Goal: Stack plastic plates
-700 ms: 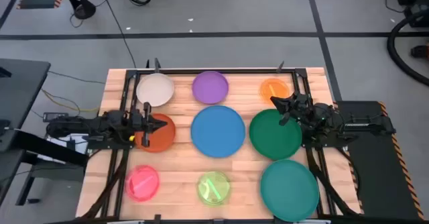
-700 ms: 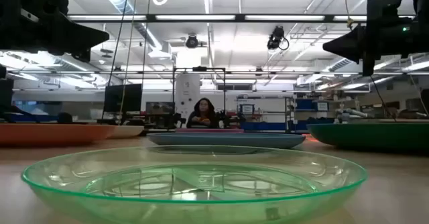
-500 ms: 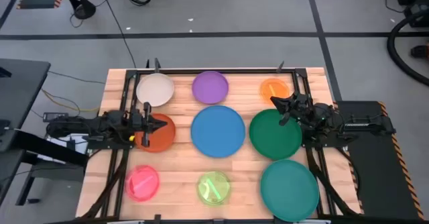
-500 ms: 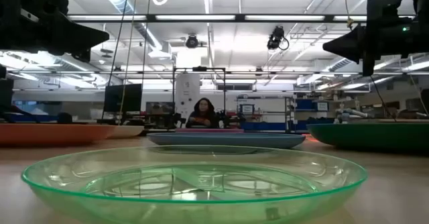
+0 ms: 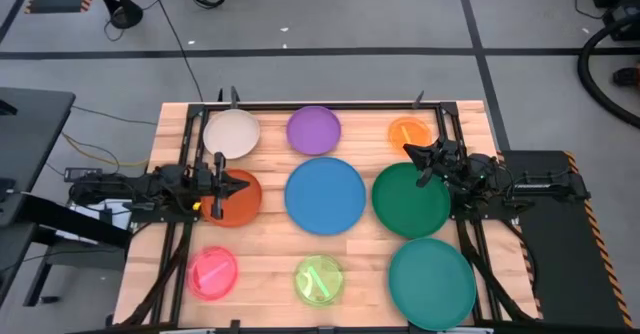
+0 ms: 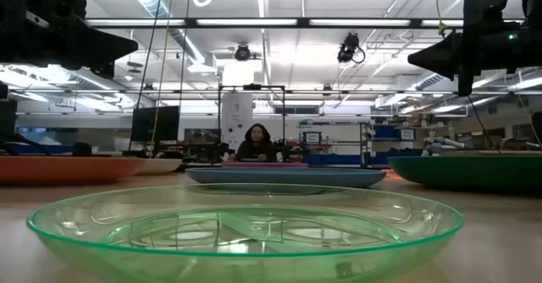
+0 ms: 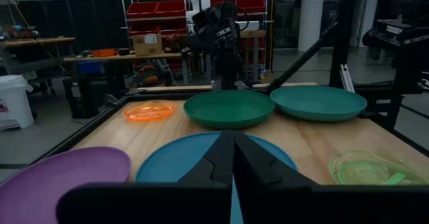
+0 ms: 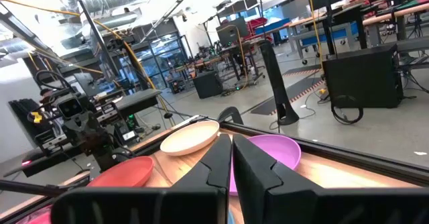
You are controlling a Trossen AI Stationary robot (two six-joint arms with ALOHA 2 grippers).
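Note:
All nine plates lie flat and apart on the wooden table. In the far row are cream (image 5: 232,133), purple (image 5: 313,130) and small orange (image 5: 410,132). The middle row holds rust-orange (image 5: 232,198), blue (image 5: 325,195) and dark green (image 5: 412,200). Nearest are pink (image 5: 213,272), lime (image 5: 319,280) and teal (image 5: 432,283). My left gripper (image 5: 243,185) hangs shut over the rust-orange plate, pointing at the blue plate (image 7: 181,160). My right gripper (image 5: 409,152) hangs shut over the dark green plate's far edge, pointing toward the purple plate (image 8: 271,149). In the low view both hang well above the table.
A black frame (image 5: 320,105) runs along the table's far edge and down both sides. The arm bases stand at the table's left (image 5: 110,187) and right (image 5: 530,184). Strips of bare wood (image 5: 265,259) lie between the plates. A person (image 6: 257,143) sits in the room beyond the table.

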